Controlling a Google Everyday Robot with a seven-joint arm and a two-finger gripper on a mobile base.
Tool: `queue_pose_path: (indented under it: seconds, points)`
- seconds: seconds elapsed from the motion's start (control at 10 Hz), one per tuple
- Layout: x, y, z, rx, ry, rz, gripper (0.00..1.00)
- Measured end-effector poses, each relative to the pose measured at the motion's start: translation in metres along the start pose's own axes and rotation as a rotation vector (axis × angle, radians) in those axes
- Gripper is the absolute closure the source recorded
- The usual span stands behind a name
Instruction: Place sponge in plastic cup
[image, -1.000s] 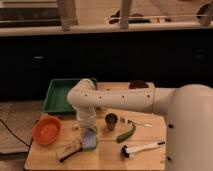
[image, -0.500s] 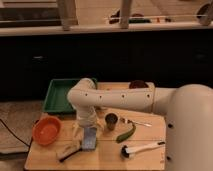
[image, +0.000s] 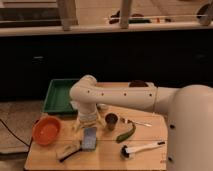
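Note:
The blue-grey sponge (image: 90, 137) lies near the front of the wooden table (image: 150, 160), left of centre. My gripper (image: 87, 121) hangs from the white arm (image: 115, 96) just above and behind the sponge, right at its far end. It does not touch the sponge. The light-green plastic cup does not show clearly. Only a pale edge (image: 102, 106) shows just right of the wrist, and the rest is hidden behind the arm.
A dark grey cup (image: 111, 120) stands just right of the gripper. An orange bowl (image: 46, 130) sits at the left and a green tray (image: 61, 95) behind it. A tan brush (image: 68, 150), a green vegetable (image: 126, 133) and a white-handled brush (image: 141, 148) lie at the front.

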Motion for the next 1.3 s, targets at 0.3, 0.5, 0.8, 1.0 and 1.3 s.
queue_pose_path:
  seconds: [0.3,0.5,0.8,1.0,1.3]
  points:
    - [0.013,0.004,-0.013,0.015,0.037,0.029,0.2]
    - [0.021,0.005,-0.021,0.021,0.056,0.036,0.2]
    - [0.023,0.008,-0.024,0.02,0.065,0.044,0.2]
    - [0.023,0.007,-0.024,0.02,0.065,0.041,0.2]
    - [0.023,0.007,-0.024,0.02,0.065,0.042,0.2]
